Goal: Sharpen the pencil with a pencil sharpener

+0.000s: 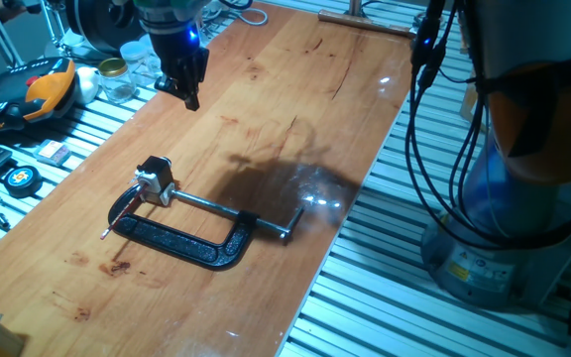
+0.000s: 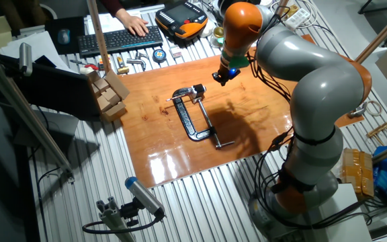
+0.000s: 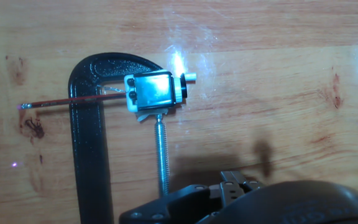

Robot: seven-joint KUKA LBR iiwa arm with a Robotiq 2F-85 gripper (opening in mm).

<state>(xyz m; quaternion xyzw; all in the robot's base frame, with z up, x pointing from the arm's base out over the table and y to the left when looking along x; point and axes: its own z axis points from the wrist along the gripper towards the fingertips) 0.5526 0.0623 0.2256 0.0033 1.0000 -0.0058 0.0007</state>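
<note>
The pencil sharpener (image 1: 155, 180), a small black and silver block, sits pinched in the mouth of a black C-clamp (image 1: 181, 241) lying flat on the wooden table. The thin dark pencil (image 1: 122, 215) lies level with one end in the sharpener and its pale tip pointing away. In the hand view the sharpener (image 3: 156, 91), pencil (image 3: 61, 102) and clamp (image 3: 92, 149) show from above. My gripper (image 1: 188, 97) hangs above the table, apart from the clamp, with its fingers together and nothing in them. It also shows in the other fixed view (image 2: 219, 76).
The clamp's silver screw rod (image 1: 221, 209) runs from the sharpener to its handle. A yellow-black pendant (image 1: 38, 84), a jar (image 1: 117, 79) and a tape measure (image 1: 20, 178) lie beside the table. Wooden blocks (image 2: 109, 94) and a keyboard (image 2: 119, 39) stand at one end.
</note>
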